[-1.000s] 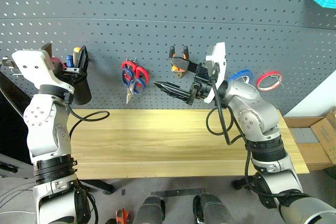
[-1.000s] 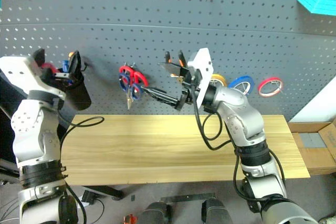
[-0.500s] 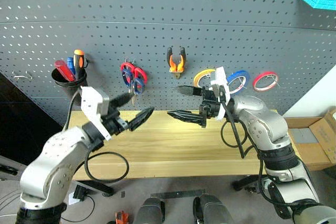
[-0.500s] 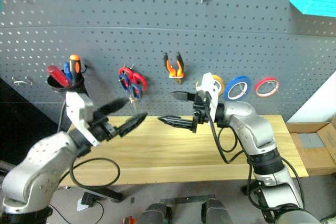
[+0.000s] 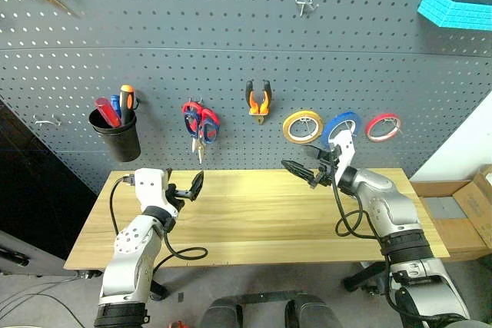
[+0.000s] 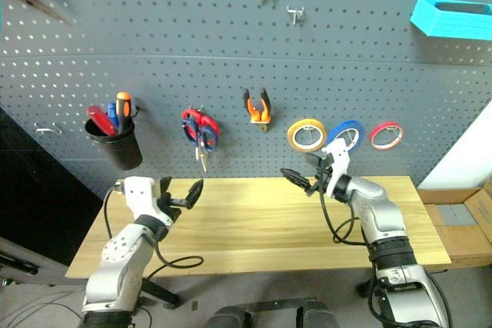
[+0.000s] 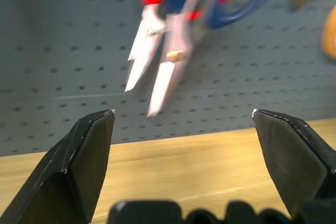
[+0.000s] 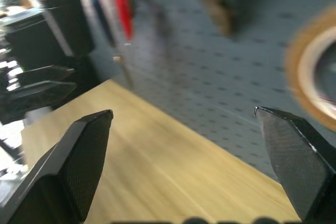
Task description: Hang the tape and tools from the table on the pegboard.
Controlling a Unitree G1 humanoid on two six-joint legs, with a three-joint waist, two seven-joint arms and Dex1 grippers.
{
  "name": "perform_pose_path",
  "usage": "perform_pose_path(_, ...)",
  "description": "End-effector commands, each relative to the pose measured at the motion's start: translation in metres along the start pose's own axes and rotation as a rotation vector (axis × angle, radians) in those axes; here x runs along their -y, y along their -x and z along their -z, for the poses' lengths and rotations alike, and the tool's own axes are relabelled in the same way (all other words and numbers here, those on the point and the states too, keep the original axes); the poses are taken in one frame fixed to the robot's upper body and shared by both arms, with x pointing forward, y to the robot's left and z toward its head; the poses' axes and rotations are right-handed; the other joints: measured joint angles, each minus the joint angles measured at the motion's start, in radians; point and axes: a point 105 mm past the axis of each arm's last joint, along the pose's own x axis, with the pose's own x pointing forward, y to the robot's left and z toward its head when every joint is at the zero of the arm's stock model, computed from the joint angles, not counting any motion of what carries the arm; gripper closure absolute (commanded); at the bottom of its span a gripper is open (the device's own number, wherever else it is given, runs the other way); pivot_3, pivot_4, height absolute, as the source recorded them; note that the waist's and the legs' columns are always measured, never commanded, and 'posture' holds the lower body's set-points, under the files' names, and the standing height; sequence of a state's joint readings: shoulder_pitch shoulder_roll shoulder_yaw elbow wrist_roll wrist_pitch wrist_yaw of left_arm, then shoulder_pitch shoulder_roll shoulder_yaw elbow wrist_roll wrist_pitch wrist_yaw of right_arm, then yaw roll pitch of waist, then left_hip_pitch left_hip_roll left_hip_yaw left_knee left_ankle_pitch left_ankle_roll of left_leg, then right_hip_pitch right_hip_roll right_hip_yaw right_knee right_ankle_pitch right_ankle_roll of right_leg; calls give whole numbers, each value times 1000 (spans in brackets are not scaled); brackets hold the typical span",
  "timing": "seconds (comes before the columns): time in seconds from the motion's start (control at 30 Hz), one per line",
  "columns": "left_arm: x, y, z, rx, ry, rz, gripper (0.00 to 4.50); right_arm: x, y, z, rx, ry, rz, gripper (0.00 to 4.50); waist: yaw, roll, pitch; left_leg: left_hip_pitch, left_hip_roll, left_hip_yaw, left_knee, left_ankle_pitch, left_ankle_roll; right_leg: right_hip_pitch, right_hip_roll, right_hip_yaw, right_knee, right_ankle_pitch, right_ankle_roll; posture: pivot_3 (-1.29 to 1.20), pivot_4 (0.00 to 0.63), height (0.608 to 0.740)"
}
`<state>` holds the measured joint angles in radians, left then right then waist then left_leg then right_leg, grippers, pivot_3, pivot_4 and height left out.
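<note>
Fingers (image 7: 79,166) spread wide, empty; scissors (image 7: 173,35) handles cut off, blurred.

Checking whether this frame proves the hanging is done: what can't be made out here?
- Screwdriver in the black cup: shaft hidden by the cup wall, head views.
- Blue tape: lower edge covered by the right gripper, left eye view.
- Scissors: blurred, handles cut off, left wrist view.

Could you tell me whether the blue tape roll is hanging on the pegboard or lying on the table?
Hanging: the blue tape sits on the pegboard, between yellow and red rolls.
</note>
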<state>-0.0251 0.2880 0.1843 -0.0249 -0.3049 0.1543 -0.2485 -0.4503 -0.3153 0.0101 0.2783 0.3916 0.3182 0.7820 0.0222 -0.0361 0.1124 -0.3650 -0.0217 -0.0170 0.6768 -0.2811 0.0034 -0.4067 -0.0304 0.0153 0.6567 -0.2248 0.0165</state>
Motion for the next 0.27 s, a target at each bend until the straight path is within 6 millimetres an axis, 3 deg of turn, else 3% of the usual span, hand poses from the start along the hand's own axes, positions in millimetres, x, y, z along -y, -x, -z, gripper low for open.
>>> perform_pose_path(0.03,-19,7,-8,60,-26,-77,21,12,10,3,9,14,53,0,0,1,-3,0,0,0,0,0,0,0,0,0,0,0,0,63,16,740)
perform_pose_path(0.27,-34,23,8,49,-21,-185,21,19,3,6,18,9,84,0,1,6,-30,1,0,1,0,0,0,1,0,-1,0,0,0,68,0,740)
